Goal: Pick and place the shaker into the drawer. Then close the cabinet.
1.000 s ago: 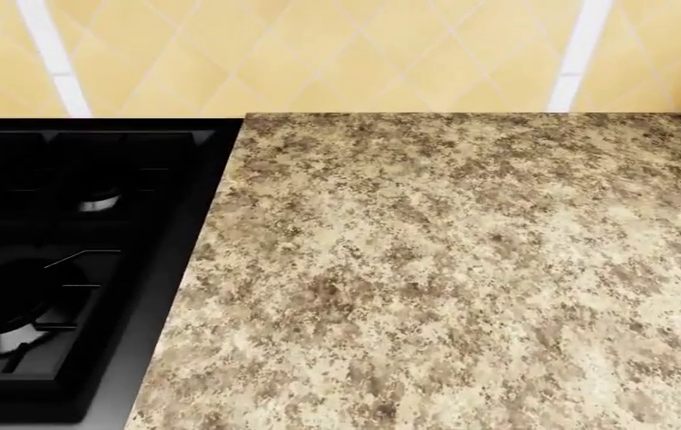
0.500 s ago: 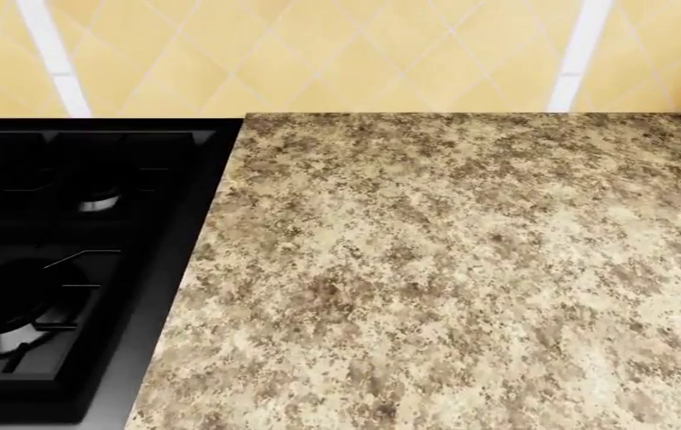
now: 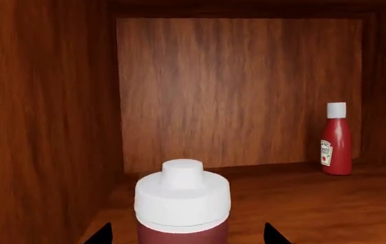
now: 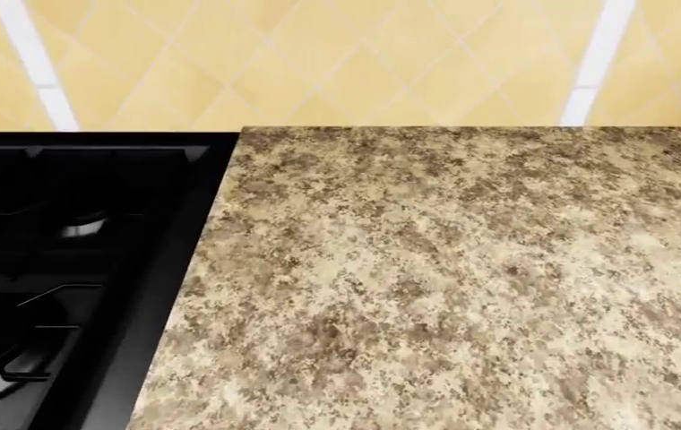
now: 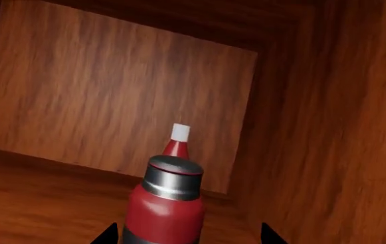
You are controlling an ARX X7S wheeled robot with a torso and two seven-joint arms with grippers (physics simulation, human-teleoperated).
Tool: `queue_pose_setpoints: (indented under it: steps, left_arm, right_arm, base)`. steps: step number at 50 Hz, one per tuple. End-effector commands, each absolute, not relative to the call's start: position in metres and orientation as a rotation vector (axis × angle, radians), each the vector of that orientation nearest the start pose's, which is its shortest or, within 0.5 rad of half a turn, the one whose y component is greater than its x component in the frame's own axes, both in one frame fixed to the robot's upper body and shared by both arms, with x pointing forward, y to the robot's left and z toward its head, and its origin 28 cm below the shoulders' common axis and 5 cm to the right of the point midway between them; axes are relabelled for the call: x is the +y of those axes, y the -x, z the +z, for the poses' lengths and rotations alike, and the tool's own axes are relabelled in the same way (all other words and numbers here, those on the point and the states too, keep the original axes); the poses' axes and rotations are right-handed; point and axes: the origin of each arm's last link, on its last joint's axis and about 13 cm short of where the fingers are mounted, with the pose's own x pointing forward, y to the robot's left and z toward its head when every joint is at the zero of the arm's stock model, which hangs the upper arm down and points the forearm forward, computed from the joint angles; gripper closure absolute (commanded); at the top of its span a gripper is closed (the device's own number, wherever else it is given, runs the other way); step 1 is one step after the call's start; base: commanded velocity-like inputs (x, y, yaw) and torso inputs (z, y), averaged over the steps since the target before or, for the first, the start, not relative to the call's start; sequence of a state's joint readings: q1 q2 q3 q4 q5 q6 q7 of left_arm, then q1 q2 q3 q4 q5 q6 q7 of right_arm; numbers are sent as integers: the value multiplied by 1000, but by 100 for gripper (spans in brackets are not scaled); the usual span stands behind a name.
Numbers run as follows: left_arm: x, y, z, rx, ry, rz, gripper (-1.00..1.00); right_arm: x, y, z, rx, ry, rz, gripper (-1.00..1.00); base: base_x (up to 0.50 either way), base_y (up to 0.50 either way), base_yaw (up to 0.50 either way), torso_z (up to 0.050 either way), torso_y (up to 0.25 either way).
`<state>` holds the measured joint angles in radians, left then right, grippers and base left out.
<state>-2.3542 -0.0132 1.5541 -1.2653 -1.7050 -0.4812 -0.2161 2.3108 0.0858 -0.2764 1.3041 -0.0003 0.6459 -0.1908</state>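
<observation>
Currently the shaker [image 3: 183, 198] stands upright in a reddish-brown wood compartment [image 3: 51, 127], well apart from the ketchup bottle [image 3: 336, 142] at the back wall. Drawer or cabinet: cannot tell. The left gripper [image 3: 187, 235] is spread, one tip on each side of the shaker, with gaps showing. The right gripper [image 5: 187, 234] is also spread, around a silver-capped red bottle [image 5: 166, 203] just in front of the ketchup. The head view shows the speckled counter [image 4: 461, 269], black stove [image 4: 54, 251] and yellow tiled wall.

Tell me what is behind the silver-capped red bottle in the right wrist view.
A ketchup bottle: only its white cap and red neck show; the silver-capped bottle covers the rest.
</observation>
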Motion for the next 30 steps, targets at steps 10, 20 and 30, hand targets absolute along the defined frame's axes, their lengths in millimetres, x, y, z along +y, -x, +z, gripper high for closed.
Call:
queue_pose_setpoints:
  steps: [10, 20, 30]
  left_arm:
    - [167, -358, 514, -338, -82, -90, 100]
    - [168, -354, 526, -444, -87, -70, 100]
    - [168, -334, 562, -700, 9, 49, 100]
  right_arm:
    - [-138, -326, 553, -329, 217, -15, -100]
    - [-138, -327, 551, -322, 213, -16, -100]
    - [-141, -330, 547, -305, 207, -32, -100]
  base:
    - [50, 0, 0, 0, -12]
    - [0, 0, 0, 0, -5]
    - [0, 0, 0, 0, 0]
